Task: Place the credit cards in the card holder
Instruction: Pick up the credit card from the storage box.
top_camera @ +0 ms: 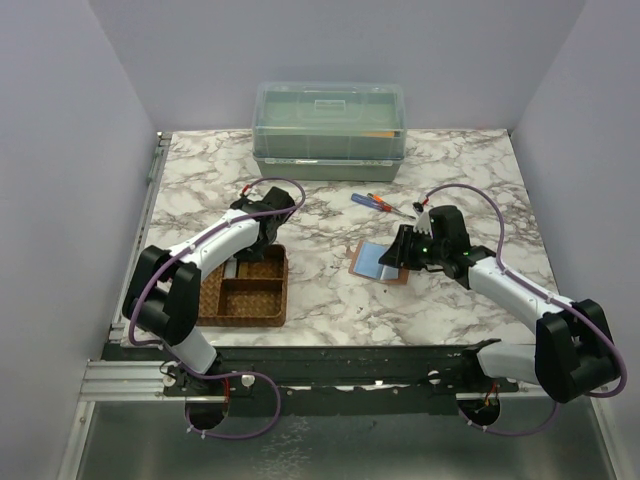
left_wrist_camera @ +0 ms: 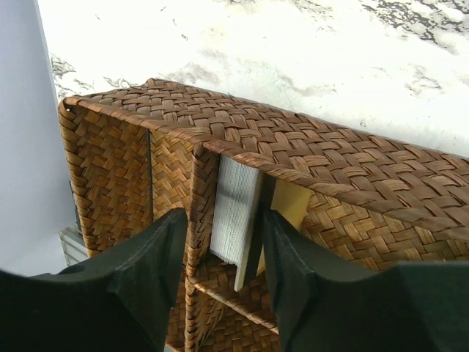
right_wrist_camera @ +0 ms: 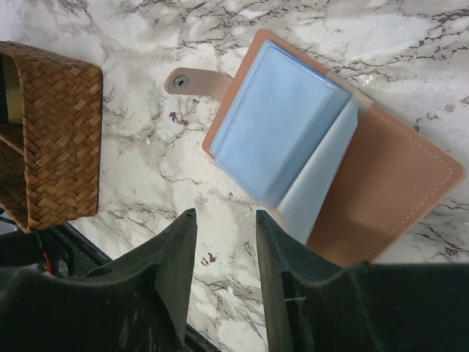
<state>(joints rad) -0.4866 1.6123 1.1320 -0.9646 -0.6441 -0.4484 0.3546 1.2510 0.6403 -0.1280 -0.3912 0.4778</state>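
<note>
This is a robotics lab test cell, not a lived-in room. The marble-patterned table (top_camera: 330, 300) is boxed in on three sides by plain lilac walls (top_camera: 60, 150). A left arm (top_camera: 215, 250) and a right arm (top_camera: 510, 290) are bolted at the table's near edge, beside a bare aluminium rail (top_camera: 120, 378).

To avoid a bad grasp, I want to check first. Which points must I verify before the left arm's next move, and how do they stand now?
1. The silver-grey card stands between the fingers of the left gripper, in the brown woven tray: ok.
2. Jaws gripping that card: not ok, open.
3. The tan-gold card beside it is outside the jaws: cannot tell.
4. The pinkish-tan leather card holder lies open on the marble table: ok.
5. The right gripper is empty, jaws open: ok.
</note>
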